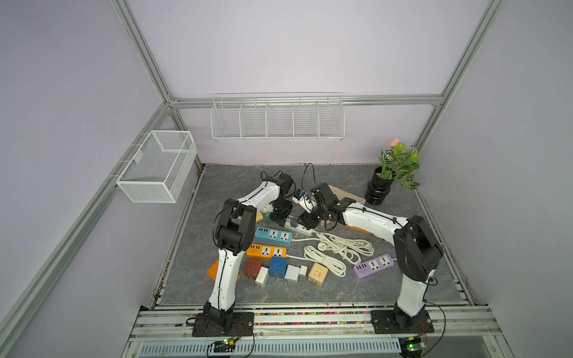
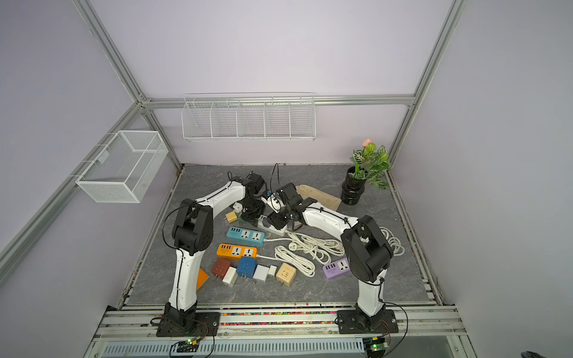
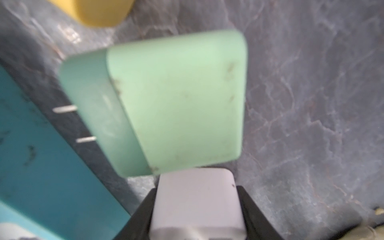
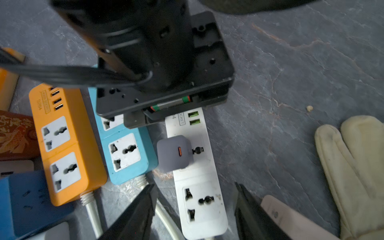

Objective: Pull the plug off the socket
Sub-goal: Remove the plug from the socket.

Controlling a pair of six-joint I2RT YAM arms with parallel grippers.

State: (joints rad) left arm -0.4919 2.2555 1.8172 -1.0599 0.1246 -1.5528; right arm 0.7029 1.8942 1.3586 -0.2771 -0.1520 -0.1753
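A small grey plug (image 4: 173, 152) sits in the socket nearer the USB ports of the white power strip (image 4: 195, 176), which lies flat on the dark table between both arms (image 1: 299, 228). My left gripper (image 3: 196, 188) is shut across the strip's far end, by the green USB ports; its black body (image 4: 145, 62) hides that end. My right gripper (image 4: 194, 187) straddles the strip's cord end, jaws open with a gap on each side. It sits short of the plug and touches nothing. Both grippers show in a top view, left (image 1: 279, 217) and right (image 1: 307, 221).
A teal strip (image 4: 124, 153) and an orange strip (image 4: 62, 145) lie right beside the white one. A green adapter (image 3: 166, 99) lies past the left gripper. A pale glove (image 4: 357, 166), coiled white cords (image 1: 338, 248), a purple strip (image 1: 373, 266), several loose adapters (image 1: 279, 266) and a potted plant (image 1: 379, 189) surround them.
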